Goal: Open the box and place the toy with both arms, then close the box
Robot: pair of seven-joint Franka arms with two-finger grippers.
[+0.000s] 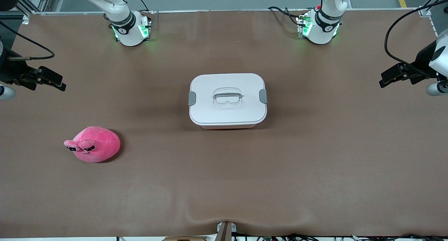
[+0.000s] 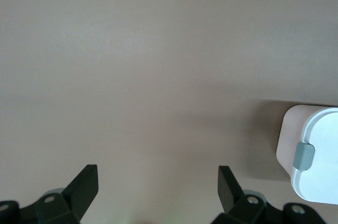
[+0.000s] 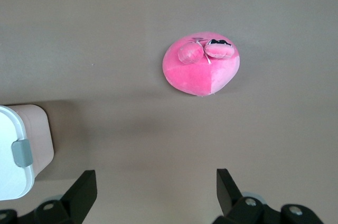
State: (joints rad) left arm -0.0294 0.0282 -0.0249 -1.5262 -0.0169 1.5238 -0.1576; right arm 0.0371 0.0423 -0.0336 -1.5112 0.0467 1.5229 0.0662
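The box (image 1: pixel 228 100) stands in the middle of the brown tabletop (image 1: pixel 315 171), and I take it as the landmark. It is a rounded-rectangular plastic container with a smooth white lid (image 1: pixel 227 83), a recessed grey handle (image 1: pixel 228 96) and two grey clips (image 1: pixel 263 96) at its short sides; the clips look fastened, so the box is not opened yet. The toy (image 1: pixel 92 144), a soft hot-pink plush blob with two protruding eyes, lies well apart from the box, toward the right arm's end and nearer to the front camera. The left gripper (image 2: pixel 158 184) hangs over bare tabletop beside the box at the left arm's end, its fingers wide open and empty. The right gripper (image 3: pixel 156 187) hangs over the tabletop between box and toy, also wide open and empty. Probably each waits at its own side so that each can reach one clip.
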